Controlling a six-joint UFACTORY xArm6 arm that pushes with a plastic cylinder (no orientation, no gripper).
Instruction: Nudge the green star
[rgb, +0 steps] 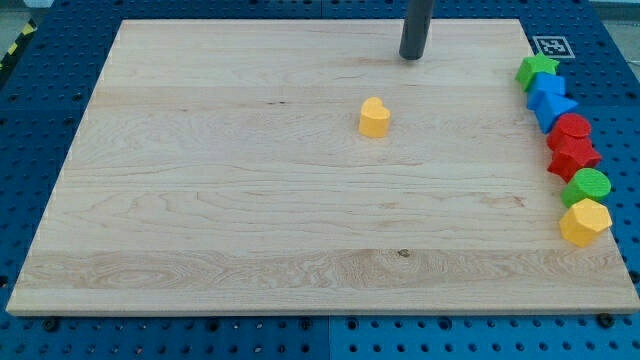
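Green star (537, 69) sits at the board's (200, 200) right edge near the top, heading a column of blue, red, green and yellow blocks, touching the blue block (546, 89) below it. My tip (412, 57), a bare rod with nothing to open or close, stands well left of the star, touching nothing. Approach step; next it likely has to slide right to the star. Yellow heart (374, 117) lies farther left, below the tip.
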